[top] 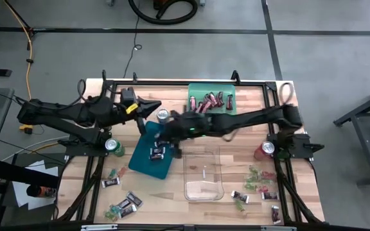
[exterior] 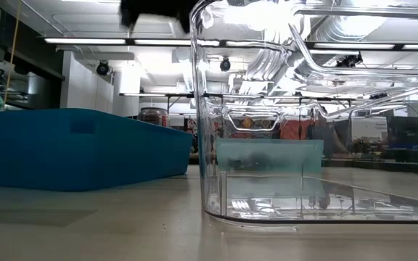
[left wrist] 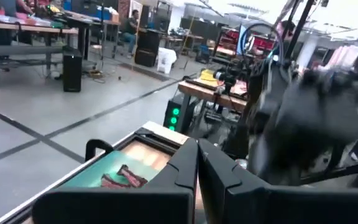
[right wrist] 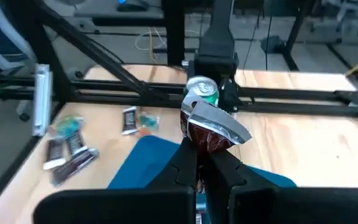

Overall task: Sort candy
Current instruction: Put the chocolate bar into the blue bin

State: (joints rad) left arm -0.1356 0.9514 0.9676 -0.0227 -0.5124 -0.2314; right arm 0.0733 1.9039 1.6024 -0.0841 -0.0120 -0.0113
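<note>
On the wooden worktop (top: 236, 128), the right hand (right wrist: 197, 163) hangs over the blue tray (top: 151, 151), clenched on a dark red candy bar (right wrist: 213, 134). The left hand (left wrist: 197, 163) hovers clenched, holding nothing, above the tray's far end. More red bars lie in the green tray (top: 212, 101).

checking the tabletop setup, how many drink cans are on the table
3: a green can by the table's left edge, a silver-topped can beside the blue tray's far end, and a red can near the right edge. The arms may hide more.
</note>
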